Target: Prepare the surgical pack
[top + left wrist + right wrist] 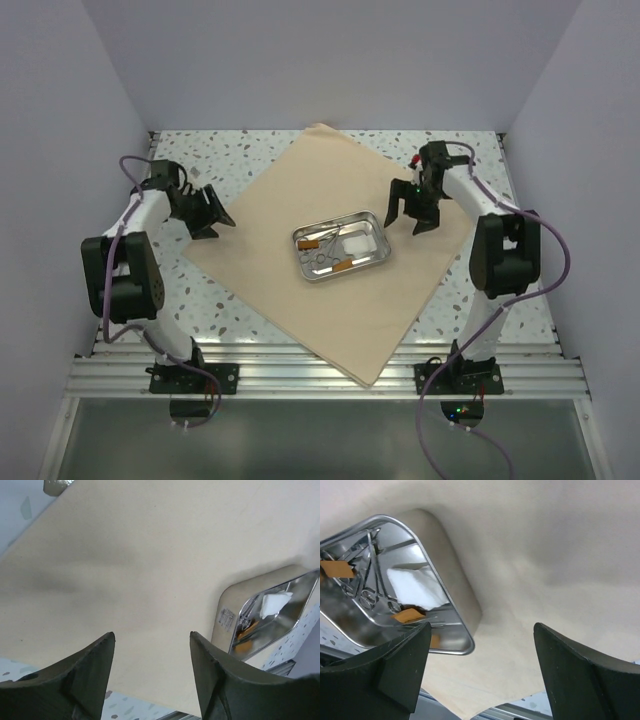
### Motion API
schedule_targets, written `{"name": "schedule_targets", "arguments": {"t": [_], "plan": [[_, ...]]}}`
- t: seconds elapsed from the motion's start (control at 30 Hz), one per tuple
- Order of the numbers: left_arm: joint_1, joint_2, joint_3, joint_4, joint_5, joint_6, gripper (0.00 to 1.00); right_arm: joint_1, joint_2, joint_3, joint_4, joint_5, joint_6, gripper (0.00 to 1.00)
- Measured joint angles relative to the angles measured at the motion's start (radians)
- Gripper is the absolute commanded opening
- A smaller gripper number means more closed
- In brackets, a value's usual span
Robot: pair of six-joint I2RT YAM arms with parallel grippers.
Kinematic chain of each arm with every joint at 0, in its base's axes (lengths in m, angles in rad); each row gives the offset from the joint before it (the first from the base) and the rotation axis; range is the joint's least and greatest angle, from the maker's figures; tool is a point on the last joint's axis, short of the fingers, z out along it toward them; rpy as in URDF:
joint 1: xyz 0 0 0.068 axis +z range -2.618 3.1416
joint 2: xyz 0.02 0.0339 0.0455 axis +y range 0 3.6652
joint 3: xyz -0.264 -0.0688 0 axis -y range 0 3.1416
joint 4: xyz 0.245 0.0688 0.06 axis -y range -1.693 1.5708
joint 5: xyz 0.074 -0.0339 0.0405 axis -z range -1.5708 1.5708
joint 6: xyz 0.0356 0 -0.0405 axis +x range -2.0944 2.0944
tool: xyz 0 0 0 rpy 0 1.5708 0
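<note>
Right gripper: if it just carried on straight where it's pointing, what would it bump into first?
Probably the tan cloth, landing just beside the steel tray. The right gripper is open and its fingers frame mostly bare cloth, though depth is hard to judge from this view.

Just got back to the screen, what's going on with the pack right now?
The tan cloth lies flat on the table, with the steel tray near its middle holding thin instruments, two brown strips and white gauze. The left gripper hangs open at the cloth's left edge, the right gripper open over the cloth just right of the tray. Neither holds anything; no fold is made yet.
</note>
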State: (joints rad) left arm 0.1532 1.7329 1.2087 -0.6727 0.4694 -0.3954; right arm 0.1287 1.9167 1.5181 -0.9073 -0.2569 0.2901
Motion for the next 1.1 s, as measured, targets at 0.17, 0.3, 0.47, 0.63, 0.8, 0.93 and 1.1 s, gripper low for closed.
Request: {"name": "schedule_targets", "arguments": {"t": [0.17,0.3,0.47,0.63,0.8,0.93,1.1], "plan": [[-0.003,-0.098,-0.002,0.013,-0.031,-0.012,1.00,0.074,0.028,0.061,0.001,-0.004,-0.001,0.81],[-0.008,-0.149,-0.024,0.004,-0.095,-0.016,1.00,0.124,0.074,0.084,0.004,-0.004,0.002,0.72],[-0.040,-0.225,-0.045,-0.013,-0.137,-0.010,1.00,0.133,0.126,0.086,0.005,0.002,0.013,0.64],[-0.108,-0.294,-0.045,-0.029,-0.153,0.000,1.00,0.132,0.132,0.077,0.024,-0.011,0.053,0.49],[-0.128,-0.308,-0.073,-0.040,-0.208,-0.016,1.00,0.150,0.132,0.069,0.042,-0.023,0.092,0.40],[-0.122,-0.308,-0.089,-0.057,-0.251,-0.046,1.00,0.174,0.132,0.066,0.051,-0.024,0.120,0.31],[-0.100,-0.308,-0.095,-0.064,-0.270,-0.079,1.00,0.191,0.132,0.051,0.063,-0.027,0.170,0.22]]}}
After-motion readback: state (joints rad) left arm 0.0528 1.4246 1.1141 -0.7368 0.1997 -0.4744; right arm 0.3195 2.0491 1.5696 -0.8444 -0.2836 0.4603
